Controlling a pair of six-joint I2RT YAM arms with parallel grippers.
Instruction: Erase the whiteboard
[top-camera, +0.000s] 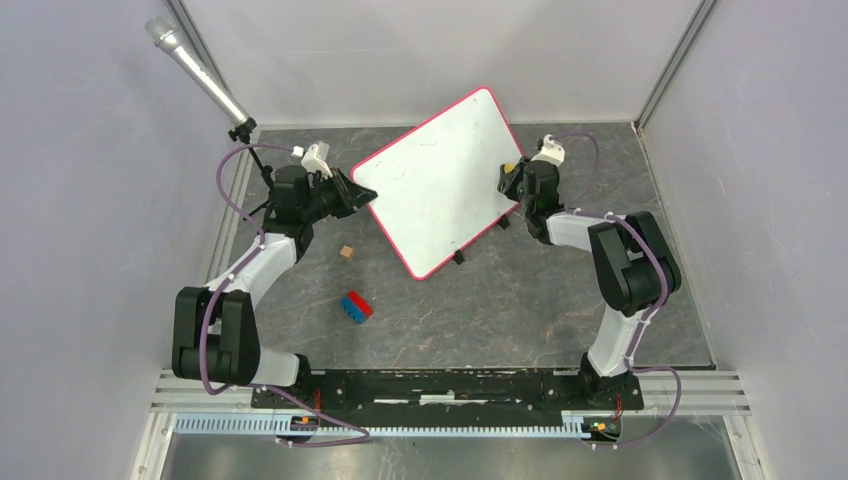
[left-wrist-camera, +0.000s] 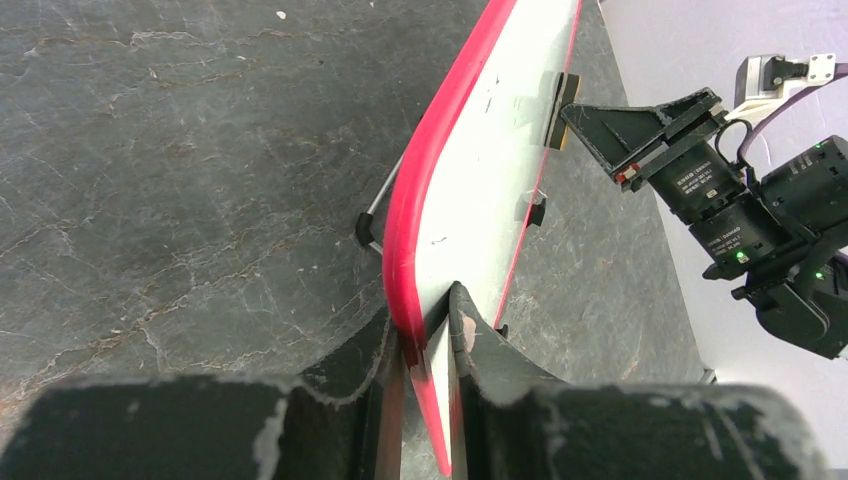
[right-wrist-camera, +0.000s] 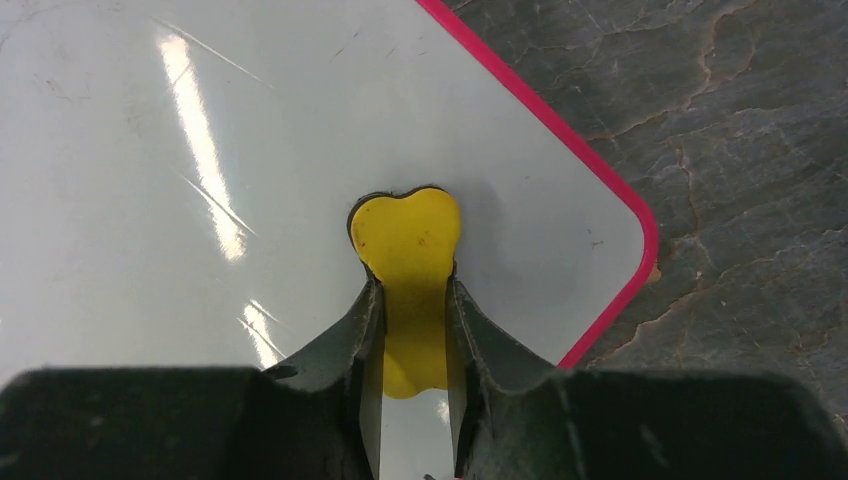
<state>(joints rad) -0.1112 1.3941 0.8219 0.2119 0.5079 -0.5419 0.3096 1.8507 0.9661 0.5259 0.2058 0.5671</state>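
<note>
The whiteboard (top-camera: 438, 178), white with a red-pink rim, stands tilted on its black clip feet in the middle of the table. My left gripper (top-camera: 362, 196) is shut on its left edge; the left wrist view shows the rim (left-wrist-camera: 420, 210) pinched between the jaws. My right gripper (top-camera: 510, 181) is shut on a yellow eraser (right-wrist-camera: 408, 245) and presses it against the board's face near its right corner (right-wrist-camera: 640, 235). The eraser also shows in the left wrist view (left-wrist-camera: 557, 108). A few faint marks remain on the board (left-wrist-camera: 490, 95).
A small tan cube (top-camera: 346, 252) and a red-and-blue block (top-camera: 356, 306) lie on the dark stone table in front of the board. A microphone (top-camera: 200, 75) on a stand rises at the far left. White walls enclose the table.
</note>
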